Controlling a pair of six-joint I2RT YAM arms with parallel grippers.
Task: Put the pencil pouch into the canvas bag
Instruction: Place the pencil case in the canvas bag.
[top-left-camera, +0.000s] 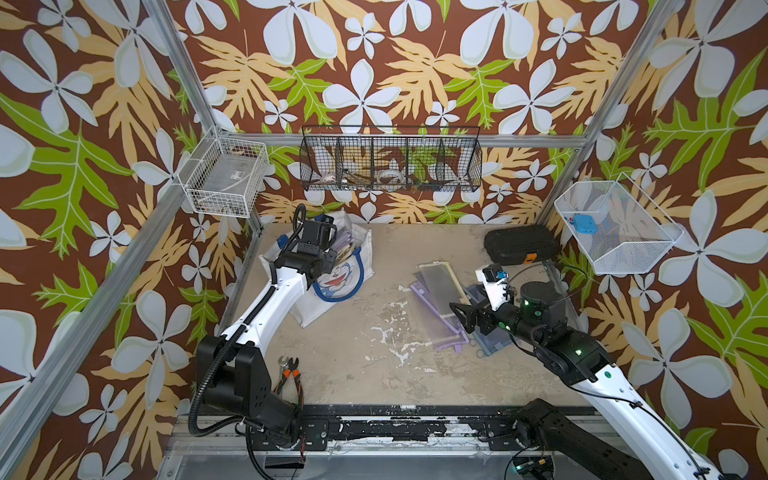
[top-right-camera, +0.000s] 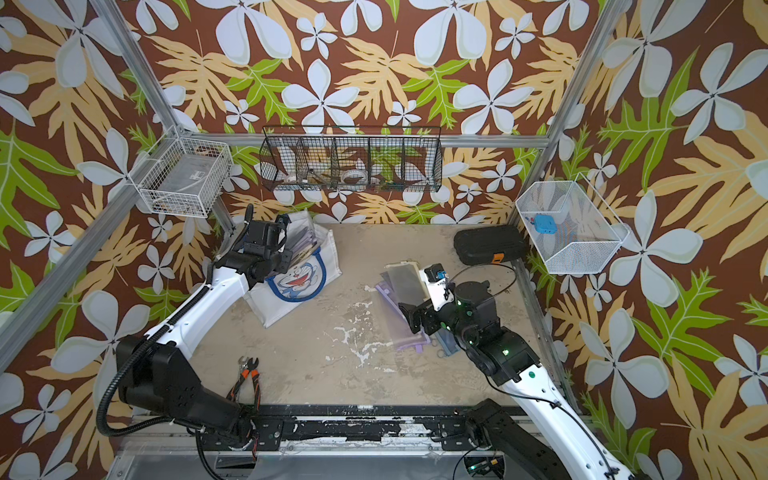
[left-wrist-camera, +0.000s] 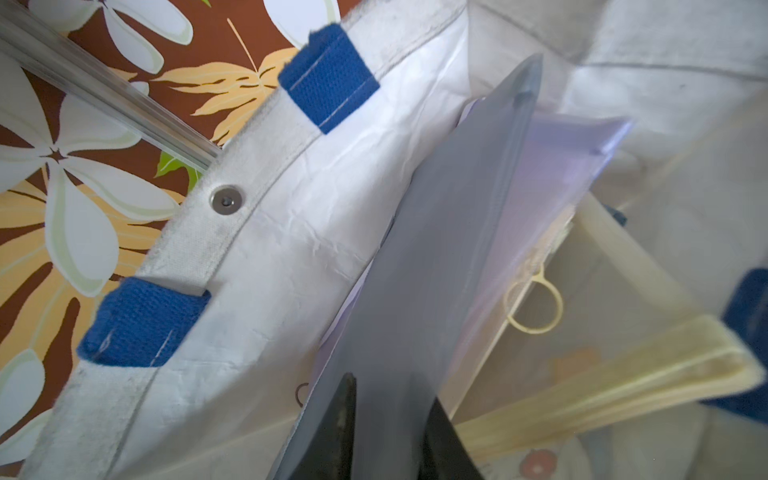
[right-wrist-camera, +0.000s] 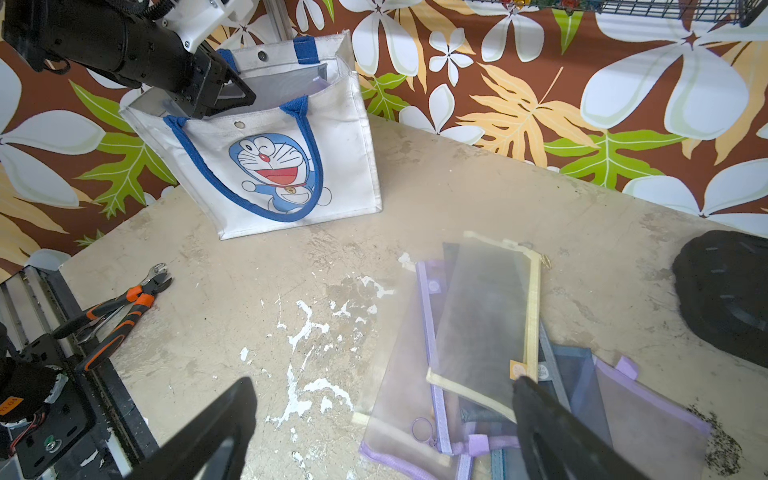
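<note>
- Your left gripper (left-wrist-camera: 390, 386) is down in the mouth of the canvas bag (right-wrist-camera: 345, 166). Its jaws are pinched together on a grey pencil pouch (left-wrist-camera: 436, 270), and the sheet runs straight up between the two black fingers.
- That grey pencil pouch stands on end inside the bag, with a lilac pouch (left-wrist-camera: 557, 178) and a cream-zipped pouch (left-wrist-camera: 623, 374) packed in beside it. It looks mostly in, so I'd judge the release is close.
- Your right gripper (right-wrist-camera: 382, 386) hangs over the loose pile on the table (right-wrist-camera: 457, 187), jaws spread wide and gripping nothing.
- On top of that pile lies a cream-edged mesh pouch (right-wrist-camera: 486, 316), set across a purple-edged pouch (right-wrist-camera: 399, 374). Darker blue ones sit underneath.
- On handling, I'd reckon these are light, thin and floppy. Pinch the mesh in the middle and it will likely sag and fold.
- The zip seam looks the stiffest part. Take hold there, near one end, so the pouch hangs straight and slots in edge-first.
- Watch for slick pouches sliding over each other, and for the jaws catching two at once.
- The bag is soft too, so its rim could fold inward if you nudge it.
</note>
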